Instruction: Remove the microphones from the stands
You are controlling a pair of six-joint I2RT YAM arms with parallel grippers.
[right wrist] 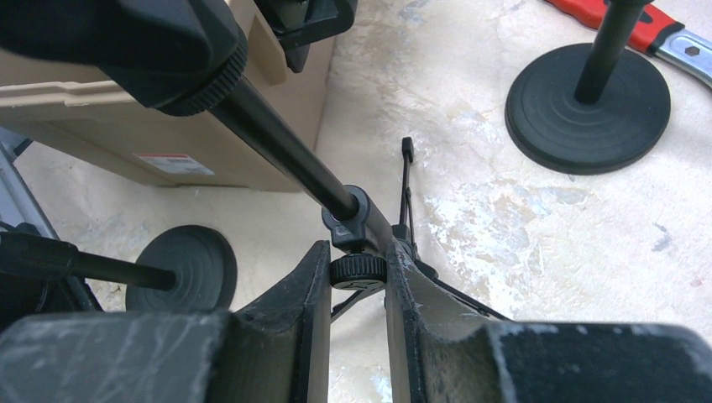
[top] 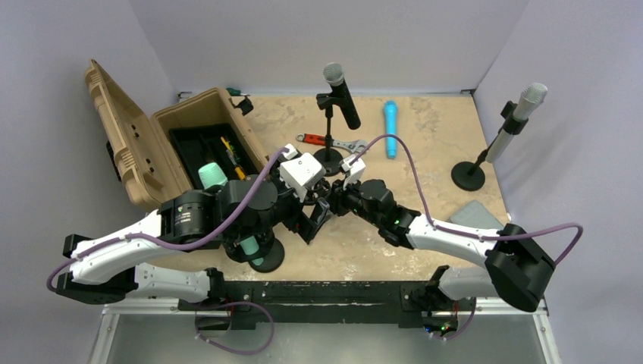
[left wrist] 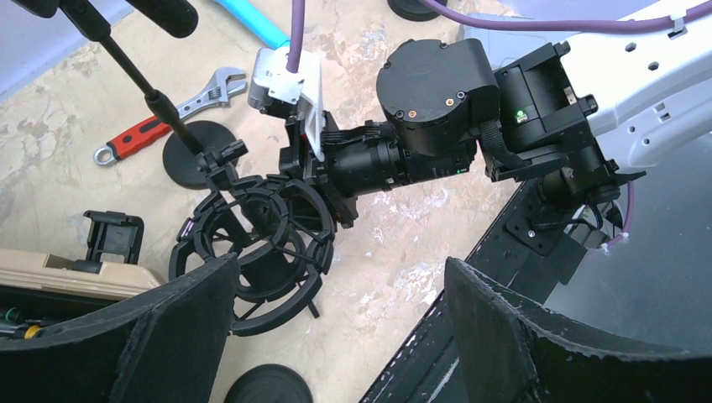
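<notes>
The right pincer (right wrist: 357,252) is clamping the small black knurled knob (right wrist: 357,270) of a black spider shock mount (left wrist: 252,243); the left pincer (left wrist: 340,277) is gaping wide, empty. The black silver-headed microphone (top: 341,91) is sitting clipped on its slim black stand (top: 329,133) at the beige worktop (top: 425,121) rear, untouched; next, seemingly, a pincer is needing to grip its body

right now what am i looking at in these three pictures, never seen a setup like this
Two robot arms are bolted to a table's near edge. The wide picture comes from a fixed camera above them. The other two come from a camera on each wrist, looking past that arm's own fingers. On the table are an open tan tool case, a red-handled wrench, a blue microphone lying loose, and a black microphone and a grey microphone, each on a stand. The left fingers are open and hold nothing. The right fingers are closed around a small knob on a black stand fitting.
</notes>
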